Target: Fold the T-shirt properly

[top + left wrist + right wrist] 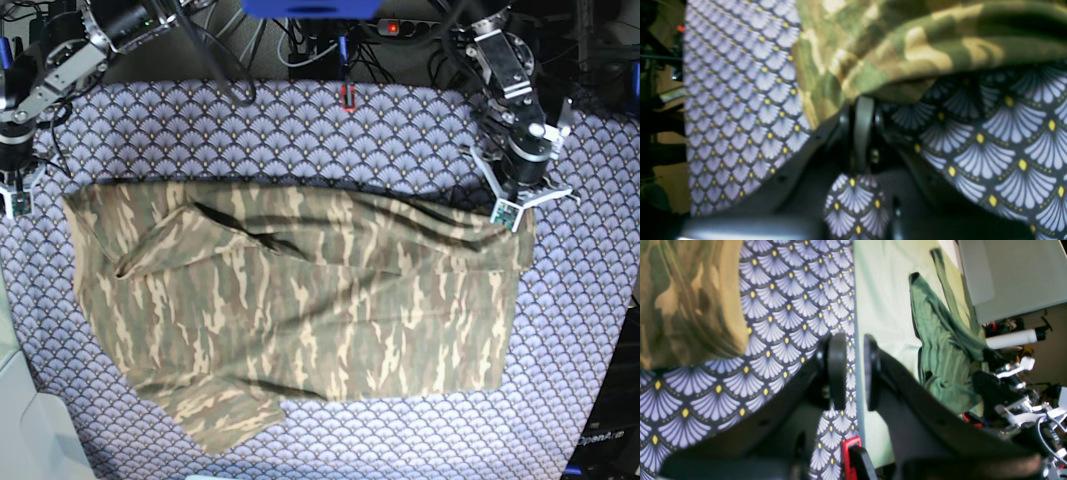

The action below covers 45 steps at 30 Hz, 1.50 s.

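The camouflage T-shirt point(300, 300) lies spread across the patterned tablecloth point(400, 130), with one sleeve pointing to the front left. My left gripper point(513, 208) is at the shirt's far right corner. In the left wrist view its fingers point(863, 133) are pressed together and shut on the T-shirt's edge point(907, 43), which is raised off the cloth. My right gripper point(15, 195) hovers just left of the shirt's far left corner. Its pads point(836, 370) stand a little apart with nothing between them, and the T-shirt point(683, 300) lies off to one side.
A red clip point(347, 97) sits at the table's back edge, and cables point(300, 40) hang behind it. A white box point(30, 440) stands at the front left. Beyond the table edge a green garment point(940, 366) lies on a pale surface.
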Motion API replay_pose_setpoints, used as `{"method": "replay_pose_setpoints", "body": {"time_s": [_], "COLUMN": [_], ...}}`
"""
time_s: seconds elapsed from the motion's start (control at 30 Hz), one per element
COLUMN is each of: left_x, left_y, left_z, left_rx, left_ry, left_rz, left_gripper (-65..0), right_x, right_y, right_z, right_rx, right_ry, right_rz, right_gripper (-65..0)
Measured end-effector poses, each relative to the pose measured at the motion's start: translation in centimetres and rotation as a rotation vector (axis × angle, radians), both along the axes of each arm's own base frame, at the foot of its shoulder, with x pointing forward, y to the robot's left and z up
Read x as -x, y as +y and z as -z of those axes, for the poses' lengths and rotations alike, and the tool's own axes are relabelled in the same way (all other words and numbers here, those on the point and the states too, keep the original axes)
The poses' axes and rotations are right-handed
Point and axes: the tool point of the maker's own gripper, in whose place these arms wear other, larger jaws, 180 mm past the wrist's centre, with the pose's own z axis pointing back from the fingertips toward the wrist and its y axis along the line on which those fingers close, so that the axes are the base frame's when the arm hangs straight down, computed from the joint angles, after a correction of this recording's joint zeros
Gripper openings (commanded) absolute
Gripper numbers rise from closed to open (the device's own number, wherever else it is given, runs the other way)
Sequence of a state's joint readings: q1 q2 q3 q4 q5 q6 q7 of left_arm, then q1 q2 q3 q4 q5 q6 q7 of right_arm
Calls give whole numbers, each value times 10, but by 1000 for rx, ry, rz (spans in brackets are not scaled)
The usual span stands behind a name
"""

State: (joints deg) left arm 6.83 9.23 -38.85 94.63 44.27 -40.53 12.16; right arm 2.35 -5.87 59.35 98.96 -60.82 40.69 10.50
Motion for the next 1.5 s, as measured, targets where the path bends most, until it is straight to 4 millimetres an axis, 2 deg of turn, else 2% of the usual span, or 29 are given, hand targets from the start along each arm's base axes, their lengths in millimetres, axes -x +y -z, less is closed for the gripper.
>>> {"method": "replay_pose_setpoints", "body": {"time_s": [0.63,0.77,0.83,0.97,1.07,1.23,1.37,1.5], "left_x": [0,0,0,0,0,0,5,6], "left_y": [0,0,0,0,0,-1,-6,-10], "left_z": [0,0,0,0,0,2,20,29], "left_rx": [0,0,0,0,1,6,37,56], "left_ry": [0,0,0,-1,-1,1,43,61], "left_rz": [0,0,0,0,1,3,3,6], "left_gripper": [-650,-650,-650,-650,-650,-650,-650,-650], "right_x": [-1,-1,0,4,12,22,26,27], "right_y": [1,15,14,-11,-17,-19,-16,-14], "right_z": [0,10,14,10,19,26,30,29], "right_rx": [0,-50,-82,-99,-138,-171,-194,-217], "right_ry": [0,-7,-10,33,115,195,277,325], "right_rz": [-3,7,58,218,325,411,476,531], "right_gripper": [-547,-547,-547,-547,-547,-547,-547,-547]}}
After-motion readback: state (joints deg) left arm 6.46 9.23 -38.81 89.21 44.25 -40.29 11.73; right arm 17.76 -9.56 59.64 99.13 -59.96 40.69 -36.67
